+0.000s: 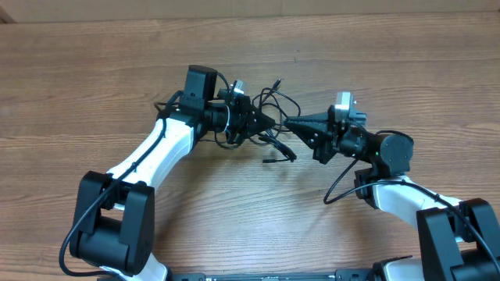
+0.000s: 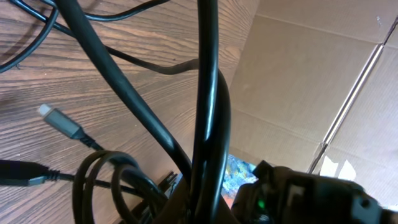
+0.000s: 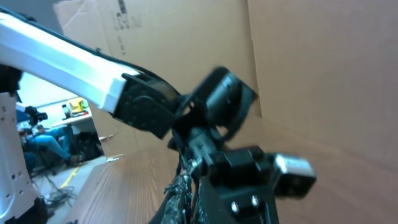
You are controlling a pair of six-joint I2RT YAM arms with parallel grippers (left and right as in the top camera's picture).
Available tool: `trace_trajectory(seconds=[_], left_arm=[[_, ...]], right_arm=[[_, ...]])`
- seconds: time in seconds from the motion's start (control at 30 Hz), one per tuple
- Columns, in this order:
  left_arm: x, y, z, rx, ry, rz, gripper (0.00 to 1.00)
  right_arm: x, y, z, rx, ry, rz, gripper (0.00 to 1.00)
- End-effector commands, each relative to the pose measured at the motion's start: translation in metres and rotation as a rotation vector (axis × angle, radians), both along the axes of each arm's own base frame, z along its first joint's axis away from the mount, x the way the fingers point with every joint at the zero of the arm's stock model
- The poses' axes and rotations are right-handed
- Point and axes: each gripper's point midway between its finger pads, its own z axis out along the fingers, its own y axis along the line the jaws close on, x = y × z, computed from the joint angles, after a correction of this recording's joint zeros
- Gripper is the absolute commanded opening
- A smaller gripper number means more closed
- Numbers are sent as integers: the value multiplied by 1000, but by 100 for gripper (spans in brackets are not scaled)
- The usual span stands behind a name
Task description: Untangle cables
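The cables [image 1: 269,101] are a bunch of thin black loops at the table's middle, with one plug end [image 1: 269,160] trailing toward me. My left gripper [image 1: 264,121] is shut on the bunch from the left. In the left wrist view black strands [image 2: 208,93] rise straight out of the shut gripper [image 2: 205,211], and a silver-tipped plug [image 2: 53,117] lies on the wood beside coiled loops [image 2: 99,180]. My right gripper [image 1: 287,122] is shut, its tip against the bunch from the right. Its fingers [image 3: 186,205] sit close to the left arm's wrist [image 3: 211,106]; I cannot make out a strand between them.
The two gripper tips nearly meet nose to nose. A thicker black arm cable [image 1: 336,187] loops on the wooden table [image 1: 117,70] beside the right arm. Cardboard walls [image 3: 311,74] stand behind the table.
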Motion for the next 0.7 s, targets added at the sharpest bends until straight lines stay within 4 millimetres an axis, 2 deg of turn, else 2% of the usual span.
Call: trace_trajectory(seconds=[0.0, 0.07, 0.13, 0.2, 0.3, 0.53, 0.67], left_arm=[[-4, -2, 19, -60, -36, -48, 4], [-6, 0, 24, -91, -29, -64, 4], [-7, 3, 29, -121, -22, -78, 4], [-7, 7, 33, -144, -19, -84, 4], [-5, 13, 35, -159, -26, -82, 4], [3, 24, 35, -157, -38, -52, 4], [3, 24, 35, -159, -10, -43, 4]], right_arm=[[5, 1, -8, -25, 33, -12, 6], [7, 2, -19, -58, 56, -11, 20], [9, 3, -30, -81, 87, -12, 30], [10, 3, -38, -102, 107, -14, 49], [10, 3, -46, -126, 116, -16, 52], [6, 5, -50, -138, 129, 13, 56], [5, 5, -61, -178, 113, 14, 49]])
